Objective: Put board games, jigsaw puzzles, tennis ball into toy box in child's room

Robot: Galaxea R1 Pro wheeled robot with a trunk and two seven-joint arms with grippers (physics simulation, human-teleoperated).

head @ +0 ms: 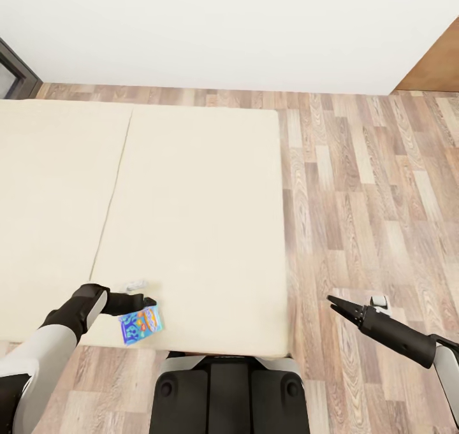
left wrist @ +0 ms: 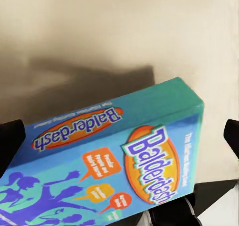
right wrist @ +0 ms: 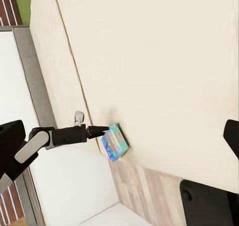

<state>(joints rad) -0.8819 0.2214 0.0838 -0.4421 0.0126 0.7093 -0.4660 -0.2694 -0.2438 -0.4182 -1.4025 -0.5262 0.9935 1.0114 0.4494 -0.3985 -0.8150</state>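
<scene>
A light blue board game [head: 140,325] marked Balderdash rests on the near edge of the beige bed [head: 191,198]. My left gripper [head: 148,304] is open over it. In the left wrist view the game box [left wrist: 114,161] lies beyond the two open dark fingers [left wrist: 10,141] and casts a shadow on the mattress [left wrist: 119,32]. The right wrist view takes in the left gripper [right wrist: 102,131] by the box [right wrist: 115,142] at the bed's edge [right wrist: 164,61]. My right gripper [head: 331,301] hovers over the floor to the right of the bed, open and holding nothing.
Wood floor [head: 370,198] runs along the right of the bed and beyond it up to the white wall [head: 223,26]. A dark frame [head: 13,71] stands at the far left and a brown wooden panel [head: 440,61] at the far right. My base [head: 229,389] is against the bed's near edge.
</scene>
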